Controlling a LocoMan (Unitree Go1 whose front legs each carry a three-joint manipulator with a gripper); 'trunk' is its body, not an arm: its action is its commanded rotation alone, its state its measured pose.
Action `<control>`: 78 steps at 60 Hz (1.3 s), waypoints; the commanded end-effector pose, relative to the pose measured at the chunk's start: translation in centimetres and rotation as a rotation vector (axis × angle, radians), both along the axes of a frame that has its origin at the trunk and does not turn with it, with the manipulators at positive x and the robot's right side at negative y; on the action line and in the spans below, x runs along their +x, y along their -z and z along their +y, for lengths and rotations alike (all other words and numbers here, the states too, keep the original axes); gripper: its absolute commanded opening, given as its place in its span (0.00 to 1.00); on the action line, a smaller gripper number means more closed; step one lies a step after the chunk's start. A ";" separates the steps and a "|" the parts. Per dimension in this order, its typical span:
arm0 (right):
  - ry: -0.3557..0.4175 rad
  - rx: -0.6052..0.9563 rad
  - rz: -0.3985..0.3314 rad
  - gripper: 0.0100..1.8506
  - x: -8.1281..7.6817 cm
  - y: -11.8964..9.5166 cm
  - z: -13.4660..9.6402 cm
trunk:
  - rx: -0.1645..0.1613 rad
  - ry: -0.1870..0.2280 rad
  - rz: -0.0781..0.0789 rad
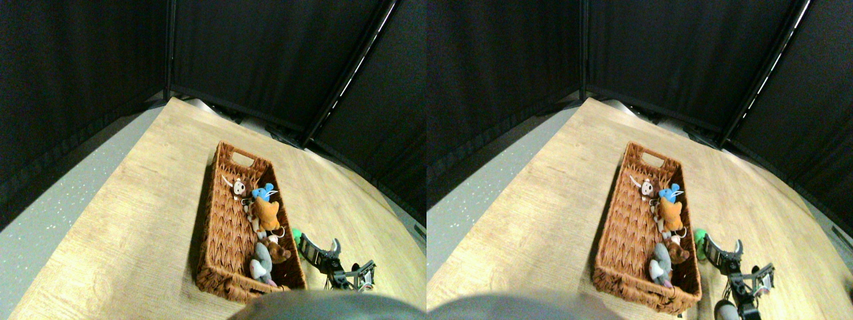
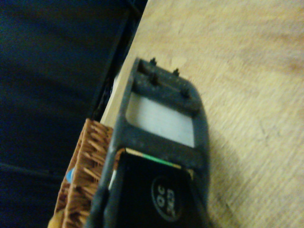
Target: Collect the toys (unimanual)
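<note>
Right gripper (image 1: pixel 308 245) low at the lower right, just beside the basket's right wall, aimed toward the far left. Grip state not discernible from either view.

Left to right in the stereo pair view:
- Grey speckled floor (image 1: pixel 53 220), then the wooden surface (image 1: pixel 133 220) bearing everything else.
- Long brown wicker basket (image 1: pixel 223 233), long axis running from the near edge away toward the black curtains (image 1: pixel 266 53), handle cut-out at the far end.
- Inside, ranged along the right wall, far to near: brown-and-white toy (image 1: pixel 238 188), blue toy (image 1: pixel 264 193), orange toy (image 1: pixel 268 215) lying lengthwise along the basket's axis, brown toy (image 1: pixel 276 252) and grey toy (image 1: pixel 260 268) touching at the near end.
- Green toy (image 1: pixel 296 235) outside the basket, just beside the right wall and against the gripper's tip; held or merely touched — not clear.

Wrist view: dark jaw frame (image 2: pixel 161 118) over the wood, wicker rim alongside, thin green sliver at the frame's base.
</note>
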State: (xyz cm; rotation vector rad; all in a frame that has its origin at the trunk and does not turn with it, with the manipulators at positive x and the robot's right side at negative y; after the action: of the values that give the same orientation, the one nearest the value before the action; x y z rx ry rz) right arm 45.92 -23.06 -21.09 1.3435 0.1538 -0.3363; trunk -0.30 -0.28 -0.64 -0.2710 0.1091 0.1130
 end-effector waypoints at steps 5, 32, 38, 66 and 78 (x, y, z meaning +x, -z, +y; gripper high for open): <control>-0.005 0.009 0.028 0.42 0.7 1.3 0.0 | -0.026 -0.026 0.016; -0.033 0.016 0.121 0.40 2.8 3.1 0.3 | -0.035 -0.038 0.028; -0.041 0.008 0.129 0.40 3.2 3.3 0.2 | -0.036 -0.039 0.030; 0.020 -0.010 0.095 0.07 3.8 2.9 -0.3 | -0.026 -0.029 0.033; 0.061 -0.091 0.040 0.03 3.9 1.4 0.0 | -0.021 -0.025 0.025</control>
State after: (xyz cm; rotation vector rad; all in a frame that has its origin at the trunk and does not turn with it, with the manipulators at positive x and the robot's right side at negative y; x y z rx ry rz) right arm 49.55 -23.17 -23.69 1.2544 0.1831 -0.4354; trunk -0.49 -0.30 -0.47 -0.2828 0.1175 0.1313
